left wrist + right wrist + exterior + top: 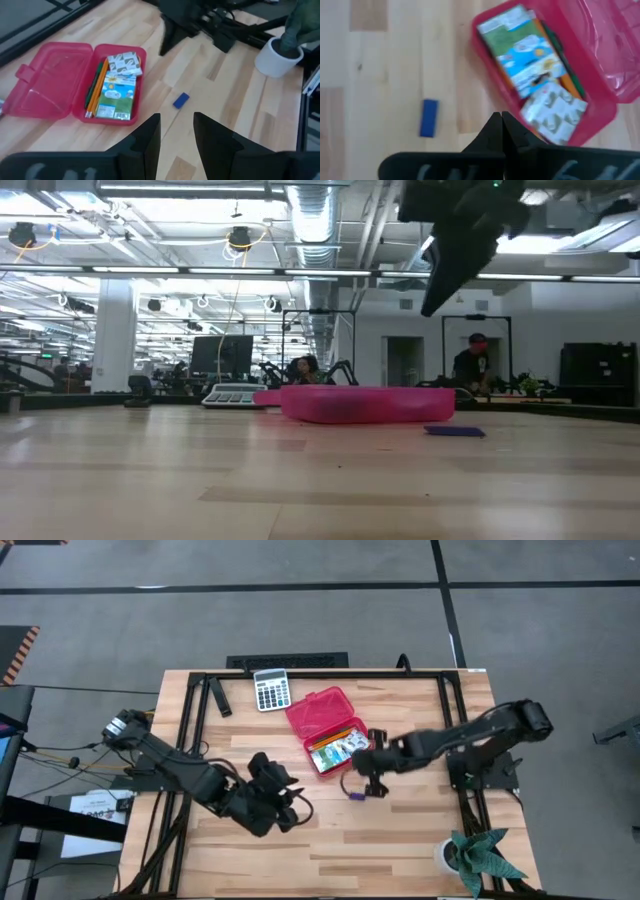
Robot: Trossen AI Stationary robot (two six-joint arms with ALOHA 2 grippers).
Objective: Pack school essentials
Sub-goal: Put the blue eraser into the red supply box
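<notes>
Table (400, 840) is carrying the open red case (322, 726); printed packets (117, 85) and pencils (95, 89) are lying inside. My right claw (372, 780) is hanging clenched and empty beside it, my left claw (290, 802) waiting half-open. Blue piece (429, 118) is lying on the wood just outside.

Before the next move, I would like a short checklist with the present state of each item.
1. Red case open, lid flat on the table: ok.
2. Printed packets and pencils inside the case: ok.
3. Blue piece packed: not ok, it lies on the table beside the case.
4. Right end effector shut, holding nothing, above the table near the blue piece: ok.
5. Left end effector empty, apart from the case: ok.
6. Scissors packed: cannot tell.
</notes>
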